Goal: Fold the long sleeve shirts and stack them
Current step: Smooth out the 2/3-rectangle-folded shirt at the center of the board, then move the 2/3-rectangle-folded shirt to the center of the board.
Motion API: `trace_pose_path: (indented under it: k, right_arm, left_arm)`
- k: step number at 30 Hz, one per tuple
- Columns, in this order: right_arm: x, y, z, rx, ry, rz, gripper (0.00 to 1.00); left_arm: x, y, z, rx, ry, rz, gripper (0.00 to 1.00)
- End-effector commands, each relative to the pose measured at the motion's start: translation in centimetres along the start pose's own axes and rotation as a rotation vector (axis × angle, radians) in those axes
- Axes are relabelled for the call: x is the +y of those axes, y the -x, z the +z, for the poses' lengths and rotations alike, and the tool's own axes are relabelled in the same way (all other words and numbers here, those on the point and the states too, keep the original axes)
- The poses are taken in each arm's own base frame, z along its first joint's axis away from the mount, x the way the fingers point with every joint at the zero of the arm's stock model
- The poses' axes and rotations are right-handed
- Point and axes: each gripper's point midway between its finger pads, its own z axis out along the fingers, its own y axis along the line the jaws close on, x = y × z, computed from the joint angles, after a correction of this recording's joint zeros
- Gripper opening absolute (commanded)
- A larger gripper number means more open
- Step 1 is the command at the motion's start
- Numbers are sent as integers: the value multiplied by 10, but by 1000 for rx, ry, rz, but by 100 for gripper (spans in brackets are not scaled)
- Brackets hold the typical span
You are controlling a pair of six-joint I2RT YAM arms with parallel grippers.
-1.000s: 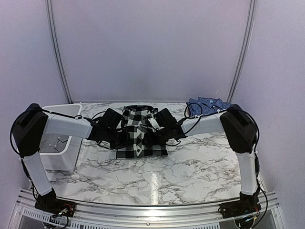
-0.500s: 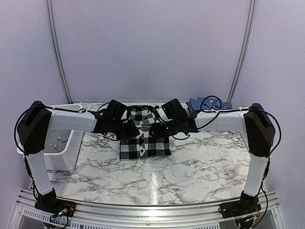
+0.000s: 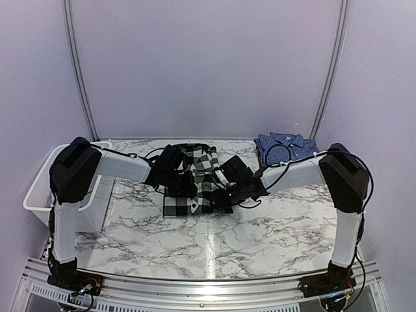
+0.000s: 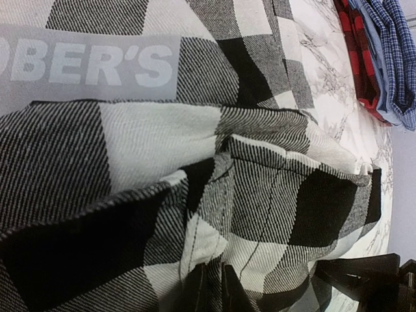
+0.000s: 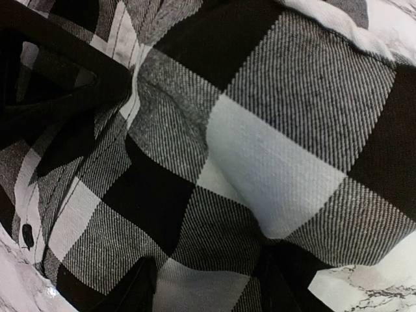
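You see the large black-and-white buffalo-check cloth shirt (image 3: 192, 195) lying partly folded in the middle of the white marble-pattern table (image 3: 260, 227), with both arms reaching over it. Your left gripper (image 4: 209, 285) has its fingers pressed together on a thin fold of this shirt, just below the grey band with white block letters (image 4: 91, 65). Your right gripper (image 5: 208, 289) has its fingers (image 5: 133, 289) standing apart, with a thick bulge of the same shirt between them. If they really squeeze it, I cannot tell. The blue fine-checked collared shirt (image 3: 286, 144) lies folded at the far right corner, well apart. The white plastic bin (image 3: 36, 198) stands at the left edge.
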Motion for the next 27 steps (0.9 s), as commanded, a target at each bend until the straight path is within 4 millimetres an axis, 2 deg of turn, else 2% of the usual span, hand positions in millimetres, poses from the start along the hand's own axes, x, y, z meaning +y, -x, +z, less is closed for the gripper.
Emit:
trace_pose_path:
  k: [1, 3, 5, 9, 12, 15, 18, 20, 22, 27]
  right_arm:
    - [5, -30, -1, 63, -10, -25, 54]
    - [11, -44, -7, 84, -5, -38, 55]
    - [19, -67, -15, 119, 3, -54, 55]
    - [52, -105, -43, 153, 65, -74, 59]
    - [63, -116, -68, 142, 109, -39, 63]
    - [57, -102, -97, 67, 124, 5, 71]
    - [45, -78, -121, -20, 169, 66, 74]
    - [38, -68, -130, -59, 246, 114, 75]
    - [27, -60, -131, -86, 305, 166, 76]
    - [21, -37, -122, -133, 423, 210, 71]
  left_arm:
    - [11, -31, -2, 57, 34, -7, 11]
    - [10, -41, -9, 59, 19, -4, 11]
    - [10, -56, -18, 81, 15, 5, 12]
    - [4, -95, -45, 132, -5, 43, 13]
    - [5, -122, -66, 165, -3, 70, 13]
    - [10, -134, -86, 167, 5, 82, 16]
    - [4, -131, -103, 143, -12, 94, 19]
    - [-3, -127, -111, 130, -29, 108, 20]
    - [-8, -125, -115, 121, -40, 117, 20]
    - [-16, -122, -117, 117, -42, 122, 21]
